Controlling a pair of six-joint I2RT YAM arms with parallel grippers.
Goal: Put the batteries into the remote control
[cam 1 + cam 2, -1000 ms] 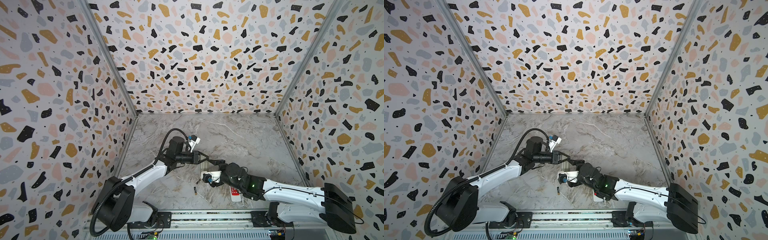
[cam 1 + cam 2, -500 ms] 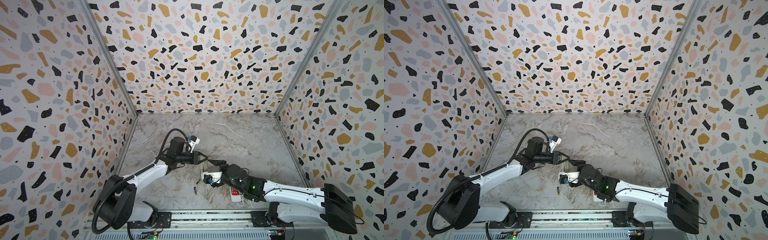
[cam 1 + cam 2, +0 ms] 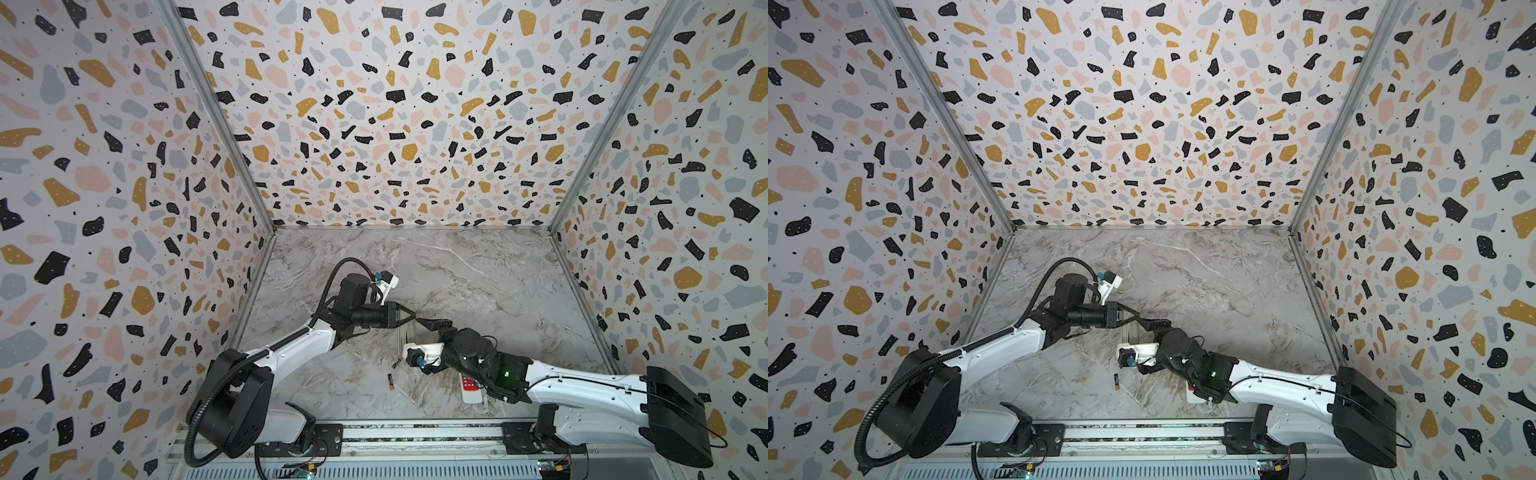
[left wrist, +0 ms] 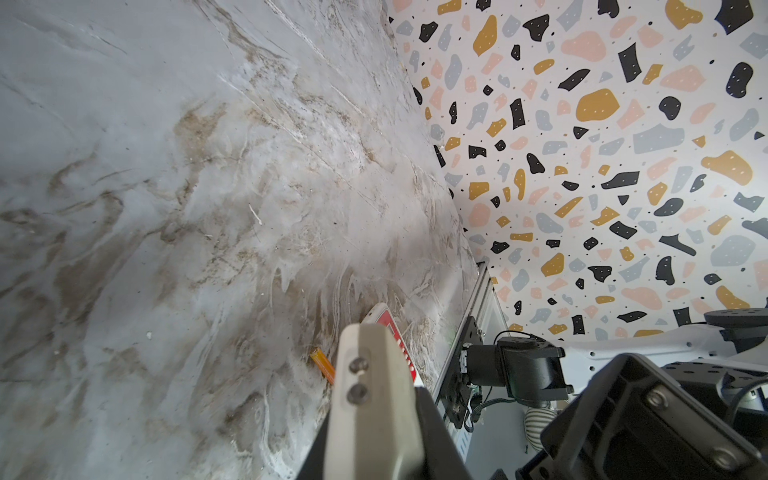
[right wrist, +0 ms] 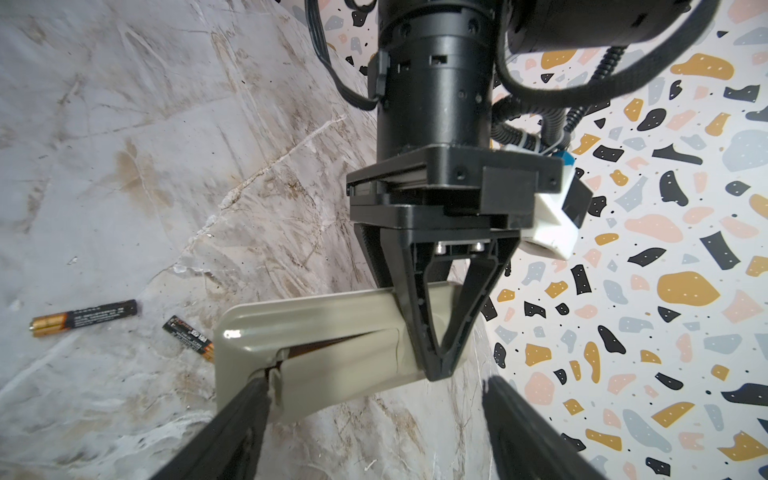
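Note:
My left gripper (image 3: 410, 318) is shut on one end of a beige remote control (image 5: 324, 345), holding it above the marble table. The remote's battery cover (image 5: 340, 365) sits ajar, with a dark gap along its edge. My right gripper (image 5: 378, 384) is open beside it, and one finger (image 5: 245, 411) touches the corner of the cover. Two black batteries with gold ends (image 5: 83, 318) (image 5: 189, 336) lie on the table beyond the remote; one battery (image 3: 390, 380) shows in both top views. An orange battery (image 4: 323, 365) lies in the left wrist view.
A white remote with red buttons (image 3: 471, 388) lies on the table under my right arm near the front edge. Patterned walls close in the table on three sides. A metal rail (image 3: 415, 432) runs along the front.
My right gripper's jaws have stayed just as open at the beige remote's cover. The left gripper and the remote have stayed where they were.

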